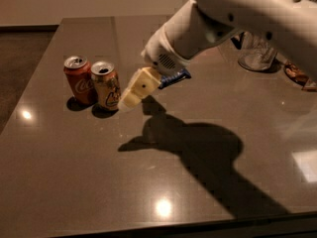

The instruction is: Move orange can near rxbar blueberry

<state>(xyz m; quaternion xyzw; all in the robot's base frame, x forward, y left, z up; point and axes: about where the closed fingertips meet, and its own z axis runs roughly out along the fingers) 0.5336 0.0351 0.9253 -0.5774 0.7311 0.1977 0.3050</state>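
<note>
Pincer [128,99] just right of orange can [105,86]

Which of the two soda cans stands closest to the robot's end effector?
The golden orange can with the dark graphic: the end effector hangs just beside it. The red Coca-Cola can stands on the orange can's far side.

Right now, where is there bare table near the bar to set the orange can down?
Bare: the stretch between the bar and the glass, under the arm, and the whole front of the table. Crowded: around the orange can, with the Coke can on one side and the pincer on the other.
</note>
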